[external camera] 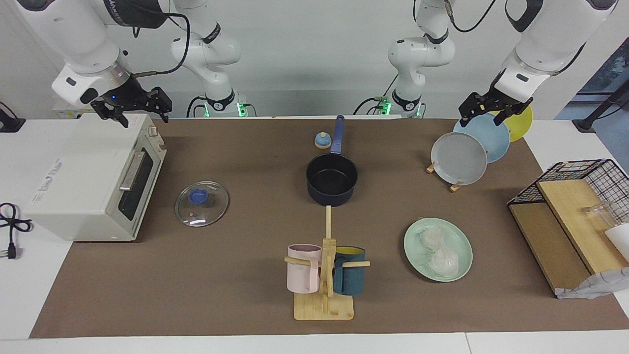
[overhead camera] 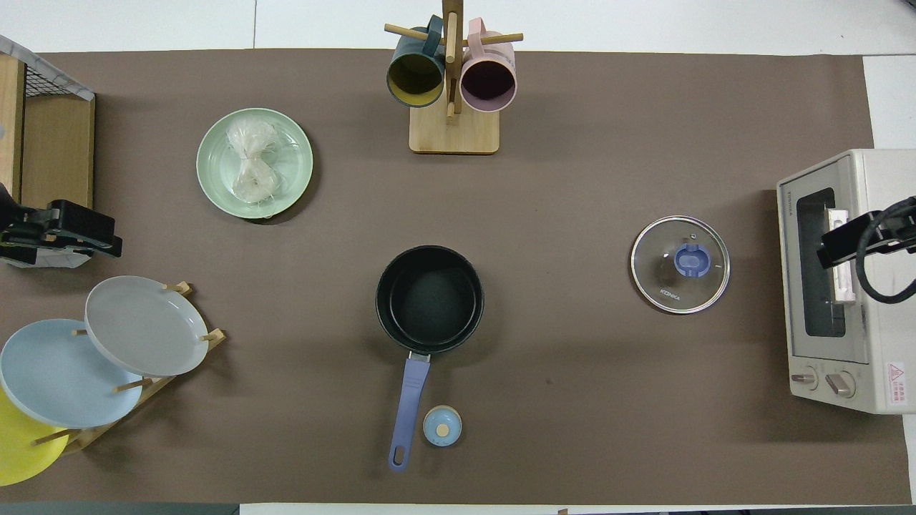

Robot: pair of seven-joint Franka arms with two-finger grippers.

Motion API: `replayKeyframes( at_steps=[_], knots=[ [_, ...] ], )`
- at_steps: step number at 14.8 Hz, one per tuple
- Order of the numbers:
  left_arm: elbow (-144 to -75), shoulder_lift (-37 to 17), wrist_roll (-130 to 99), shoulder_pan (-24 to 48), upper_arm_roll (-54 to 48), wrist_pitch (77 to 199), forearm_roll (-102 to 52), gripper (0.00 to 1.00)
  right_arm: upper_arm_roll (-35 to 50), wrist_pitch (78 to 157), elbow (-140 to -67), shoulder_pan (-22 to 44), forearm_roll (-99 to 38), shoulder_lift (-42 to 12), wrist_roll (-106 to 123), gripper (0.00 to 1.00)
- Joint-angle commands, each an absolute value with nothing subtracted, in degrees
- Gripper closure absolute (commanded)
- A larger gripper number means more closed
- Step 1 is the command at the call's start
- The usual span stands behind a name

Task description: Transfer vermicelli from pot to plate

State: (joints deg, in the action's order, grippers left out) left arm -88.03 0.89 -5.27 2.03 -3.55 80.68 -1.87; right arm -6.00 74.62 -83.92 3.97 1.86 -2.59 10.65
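— Where's the vermicelli?
— Both clumps lie on the plate; the pot looks empty. I judge the transfer done.
— Your pincers?
— Left pincer over the plate rack, right pincer over the oven; fingers spread, nothing held. Next: just wait.

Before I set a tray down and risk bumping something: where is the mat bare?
Widest bare patch: between the glass lid, the pot and the mug rack. Another lies between the pot, the plate holding vermicelli, and the plate rack. It is crowded at the left arm's end, around that rack and the wire basket.
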Motion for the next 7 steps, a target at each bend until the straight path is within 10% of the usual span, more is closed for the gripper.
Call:
replayKeyframes(
  at_steps=[1, 7],
  knots=[
    [-85.61, -0.35, -6.15, 2.90, -3.34, 78.66, -0.26, 0.00, -6.77, 75.67, -87.10, 4.31, 1.23, -0.17, 10.11, 0.00],
    [-85.61, 0.00, -5.45, 2.37, -3.34, 78.57, -0.35, 0.00, -6.68, 75.76, -86.92, 4.04, 1.14, -0.18, 10.02, 0.00]
  ],
)
